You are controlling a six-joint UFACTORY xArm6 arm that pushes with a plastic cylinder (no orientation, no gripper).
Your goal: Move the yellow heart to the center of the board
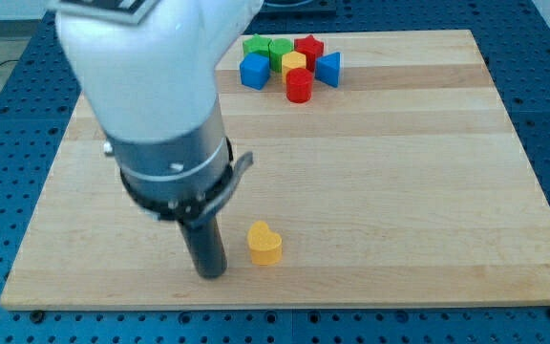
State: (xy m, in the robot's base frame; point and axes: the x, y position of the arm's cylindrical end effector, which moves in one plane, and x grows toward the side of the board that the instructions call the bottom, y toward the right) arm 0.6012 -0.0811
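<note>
The yellow heart [264,243] lies on the wooden board [380,191] near the view's bottom edge, left of the middle. My tip [212,274] rests on the board just to the left of the heart, a short gap apart, slightly lower in the view. The arm's white and grey body rises from it toward the view's top left and hides part of the board there.
A cluster of blocks sits at the view's top centre: a green block [255,46], another green block [280,50], a red star [308,47], a blue cube [254,71], a yellow block [294,63], a red cylinder [299,86], a blue triangle [328,68].
</note>
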